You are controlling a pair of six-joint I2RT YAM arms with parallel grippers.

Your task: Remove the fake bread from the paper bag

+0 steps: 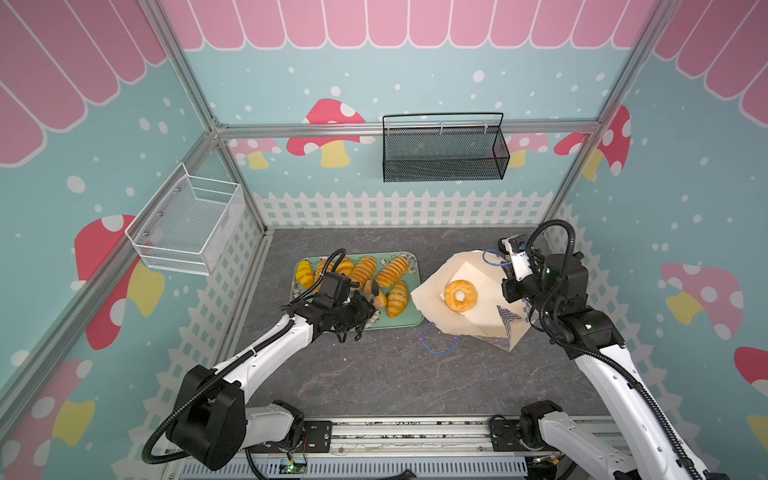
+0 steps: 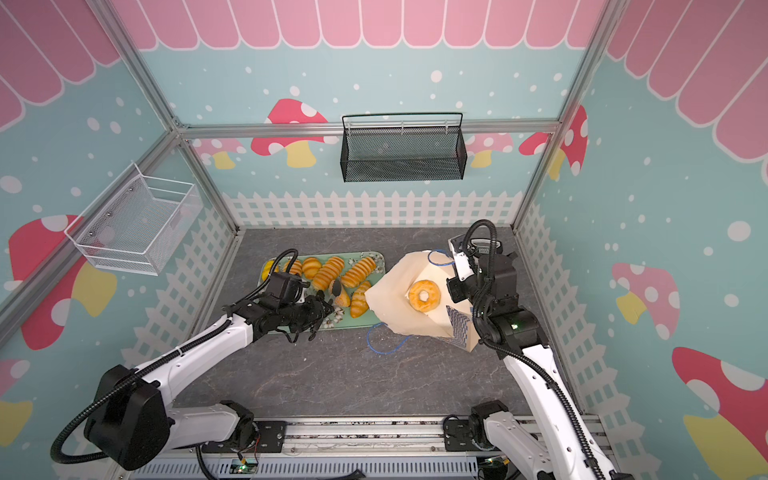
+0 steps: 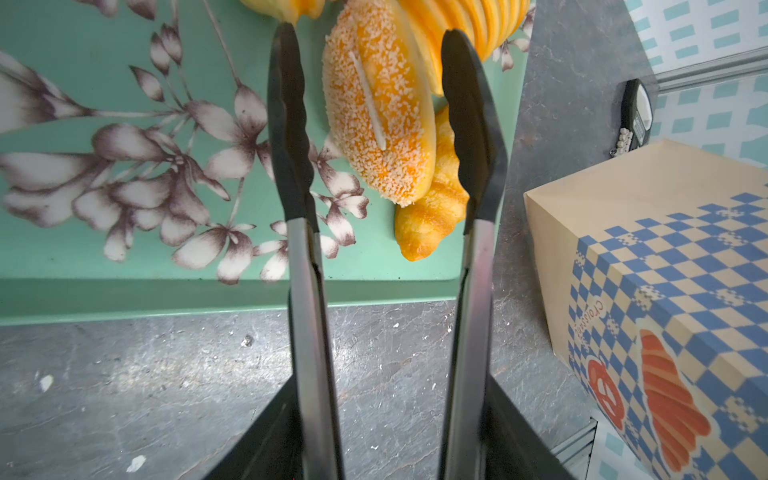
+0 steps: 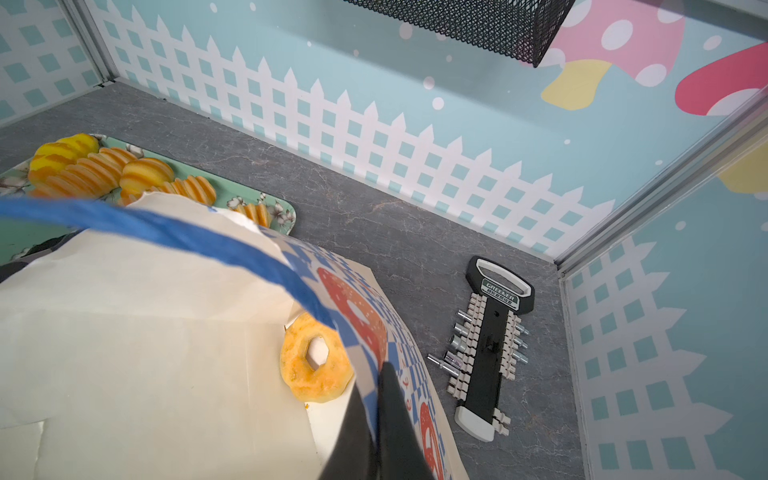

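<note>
Looking left of centre in both top views, we see the tray (image 1: 399, 325) carrying most of the fake bread (image 1: 365, 269). Our left gripper (image 3: 390, 432) clasps the tongs (image 3: 299, 249), whose tips stand parted on either side of the speckled loaf (image 3: 376, 120), squeezing nothing. Right of centre, the paper bag (image 1: 428, 301) gapes open with the ring bagel (image 1: 460, 295) lying inside. Our right gripper (image 4: 376, 399) is pinched tight on the bag's rim at its right side.

Tray (image 1: 411, 318): centre-left of frame, on the worktop (image 1: 374, 382).
Loaves (image 1: 392, 272): on the tray.
Paper bag (image 1: 432, 299): right of tray, just beside it.
Ring bagel (image 1: 460, 296): inside the paper bag.
</note>
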